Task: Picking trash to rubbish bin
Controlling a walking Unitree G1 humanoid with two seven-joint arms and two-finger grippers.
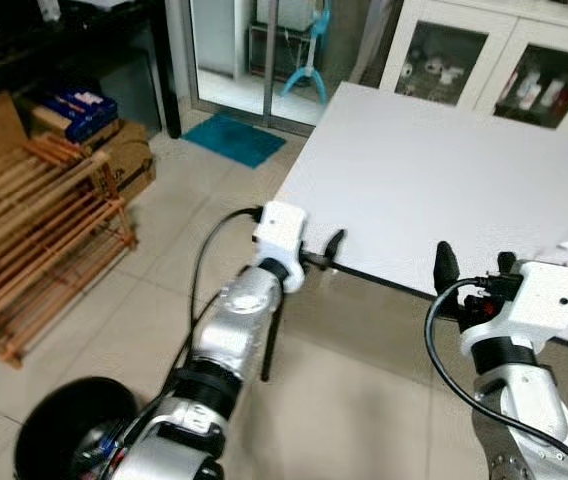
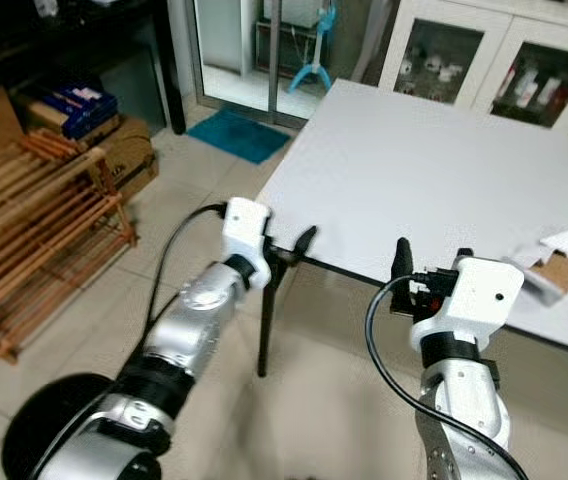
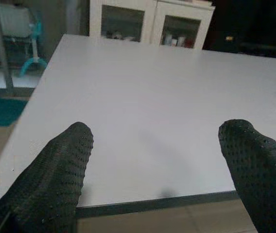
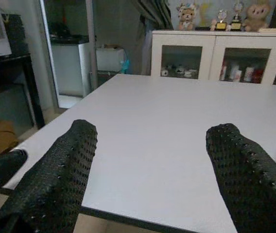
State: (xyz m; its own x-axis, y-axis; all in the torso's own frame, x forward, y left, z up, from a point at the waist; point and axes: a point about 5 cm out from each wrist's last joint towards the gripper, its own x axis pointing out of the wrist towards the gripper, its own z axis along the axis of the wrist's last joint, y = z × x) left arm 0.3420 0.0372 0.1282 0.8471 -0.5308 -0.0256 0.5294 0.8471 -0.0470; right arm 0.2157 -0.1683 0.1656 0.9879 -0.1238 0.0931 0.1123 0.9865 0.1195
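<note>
White table point(image 1: 444, 170), crumpled trash point(image 2: 562, 260) cut off at frame edge

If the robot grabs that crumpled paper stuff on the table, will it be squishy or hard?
Probably squishy: the trash looks like crumpled white paper and torn brown card, so it would likely crush between the jaws. It is probably light and may slide on the smooth table if pushed. Being bunched up, it seems unlikely to roll.
</note>
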